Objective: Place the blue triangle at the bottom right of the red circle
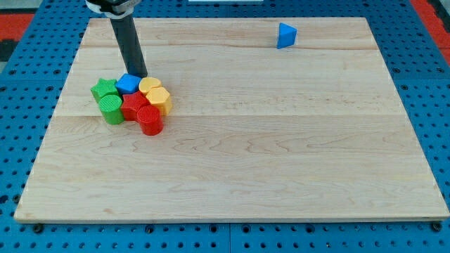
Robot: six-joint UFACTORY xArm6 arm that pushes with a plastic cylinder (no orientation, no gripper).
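Note:
The blue triangle [285, 35] lies alone near the view's top, right of centre. The red circle [150, 120] sits at the lower right of a tight cluster at the view's left. My tip [138, 74] touches the top edge of that cluster, right behind a second blue block [127, 83] and next to the yellow blocks. The tip is far to the left of the blue triangle.
The cluster also holds a red star-like block [133, 105], a green star-like block [105, 89], a green cylinder [110, 109], a yellow block [150, 86] and a yellow heart-like block [159, 99]. The wooden board [281, 154] lies on a blue pegboard.

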